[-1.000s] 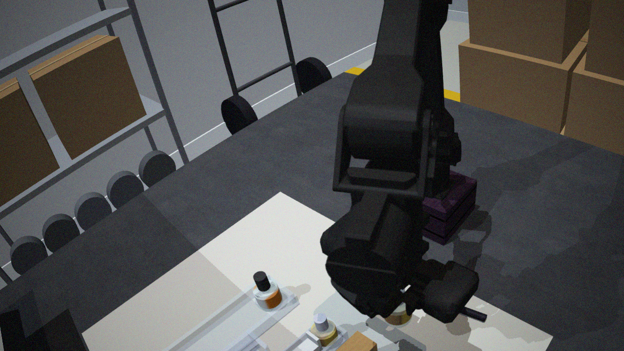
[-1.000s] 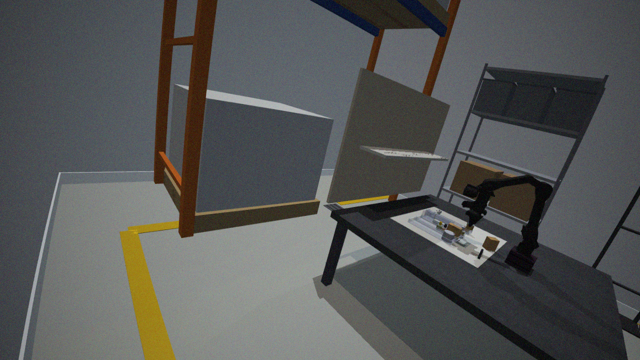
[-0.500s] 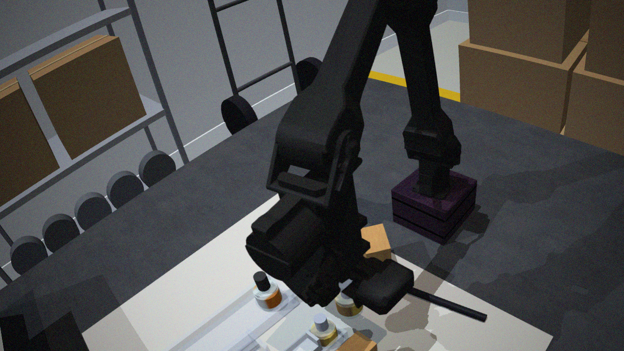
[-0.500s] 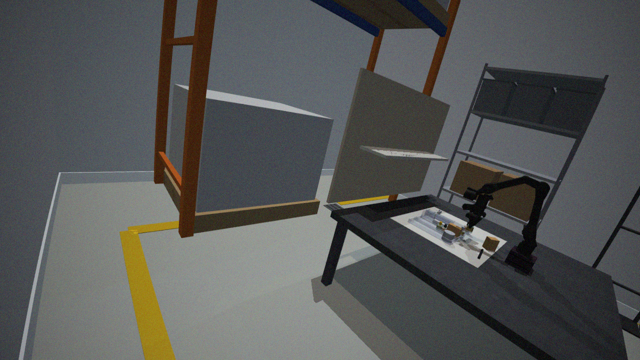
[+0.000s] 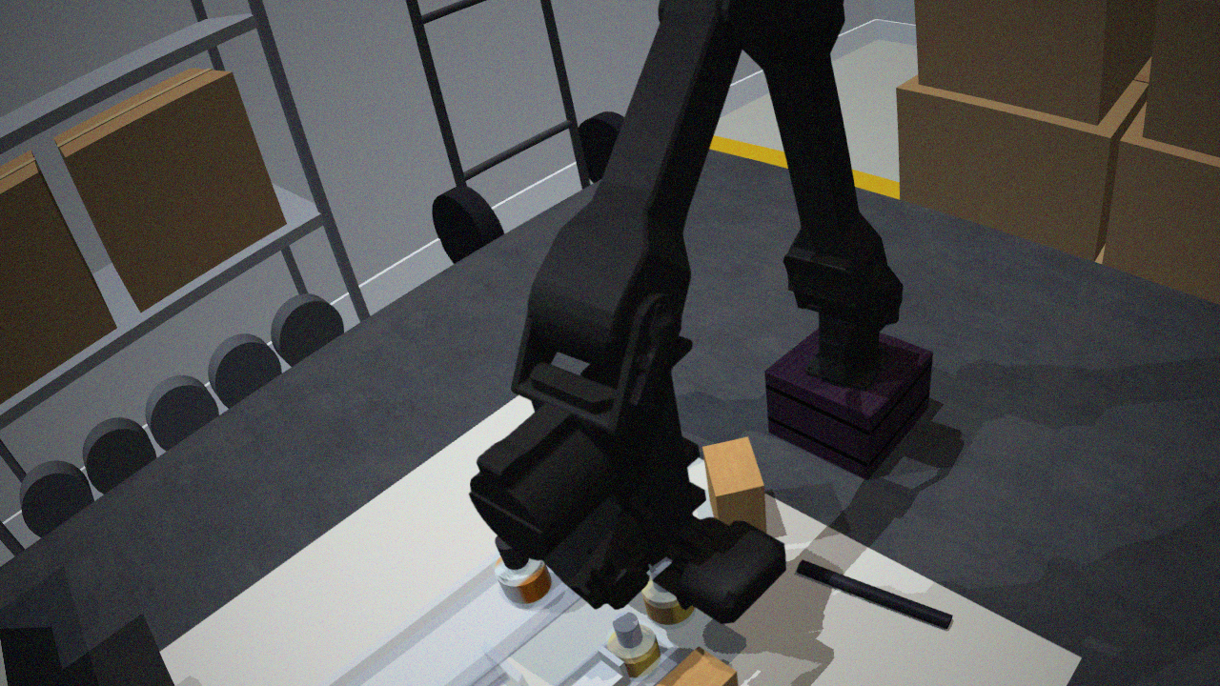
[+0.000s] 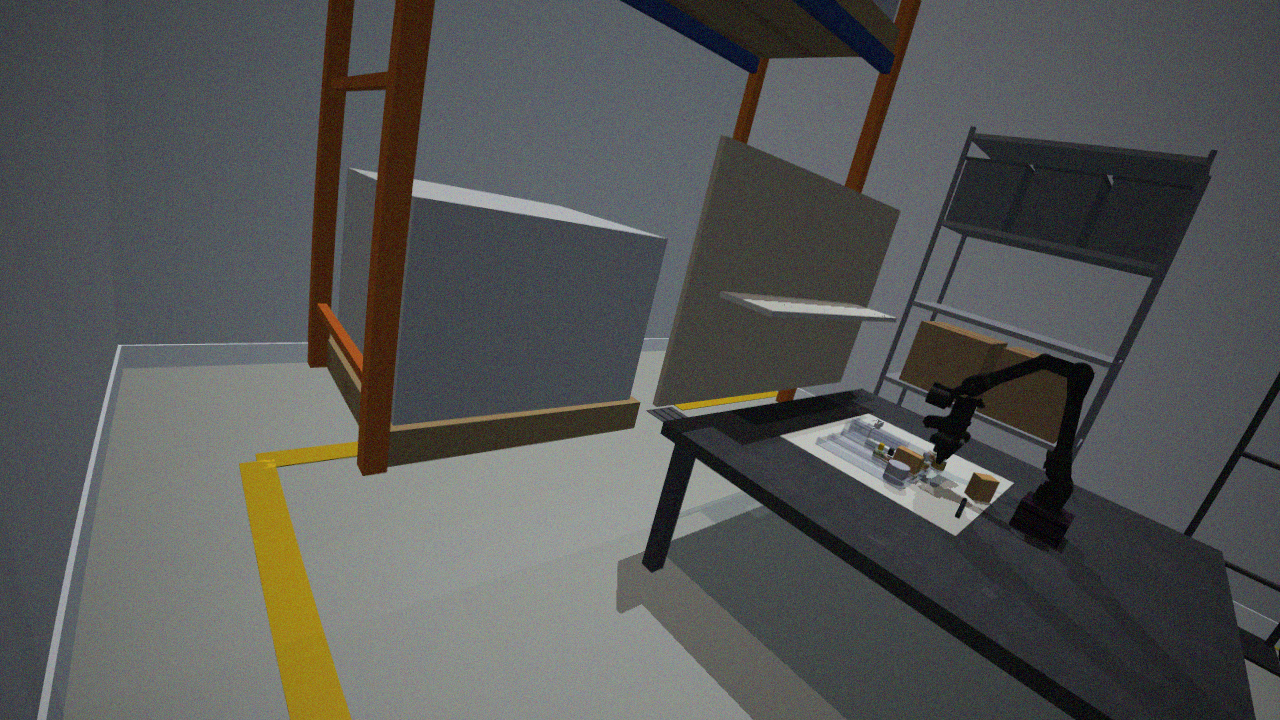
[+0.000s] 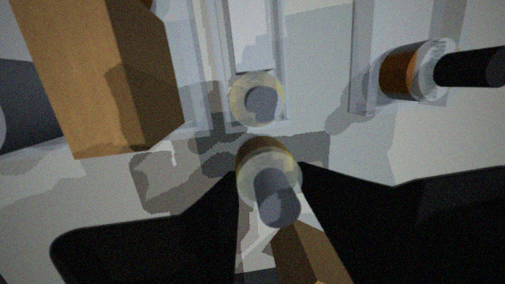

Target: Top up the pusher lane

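Note:
My gripper (image 7: 266, 173) (image 6: 939, 460) is shut on a yellow jar (image 7: 289, 163) (image 5: 668, 607) with a grey cap. It holds the jar above the white mat, just in front of the sprung lane. The matching jar (image 7: 235, 96) (image 5: 640, 655) stands at the front of that clear-walled lane (image 7: 281, 51), in line with the held jar in the wrist view. The pusher plate (image 7: 254, 69) is behind it, mostly hidden. The low front stop is hard to make out. The held jar looks about upright; its height above the mat is unclear.
An orange jar (image 7: 398, 72) (image 5: 530, 587) with a black cap stands in another lane. A cardboard box (image 7: 91, 79) (image 6: 908, 459) stands beside the sprung lane. Another box (image 5: 733, 469) (image 6: 981, 486) and a black bar (image 5: 874, 595) (image 6: 961, 507) lie nearer the arm's base.

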Controlling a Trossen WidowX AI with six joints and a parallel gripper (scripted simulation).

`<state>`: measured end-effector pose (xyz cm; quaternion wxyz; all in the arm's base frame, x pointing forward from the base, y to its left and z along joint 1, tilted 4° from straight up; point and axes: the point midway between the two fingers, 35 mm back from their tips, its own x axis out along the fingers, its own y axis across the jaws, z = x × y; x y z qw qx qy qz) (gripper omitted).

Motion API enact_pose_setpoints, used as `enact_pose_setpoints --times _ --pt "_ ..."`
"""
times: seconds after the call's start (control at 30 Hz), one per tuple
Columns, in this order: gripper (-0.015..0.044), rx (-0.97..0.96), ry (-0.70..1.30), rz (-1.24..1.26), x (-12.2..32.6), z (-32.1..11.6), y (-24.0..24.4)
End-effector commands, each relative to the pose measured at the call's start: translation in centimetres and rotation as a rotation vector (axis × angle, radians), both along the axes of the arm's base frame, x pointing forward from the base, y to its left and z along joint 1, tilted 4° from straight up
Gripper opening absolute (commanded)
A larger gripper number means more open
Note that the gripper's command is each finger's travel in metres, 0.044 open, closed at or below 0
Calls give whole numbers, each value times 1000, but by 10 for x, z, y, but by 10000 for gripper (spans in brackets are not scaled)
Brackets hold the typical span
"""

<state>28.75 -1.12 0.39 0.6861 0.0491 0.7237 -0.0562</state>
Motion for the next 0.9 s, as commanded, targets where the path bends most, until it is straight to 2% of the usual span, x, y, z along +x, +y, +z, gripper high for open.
enact_pose_setpoints --times 0.0,0.87 --pt "0 -4 1 5 -1 -6 -1" --pt "0 -5 0 5 10 -7 -3"
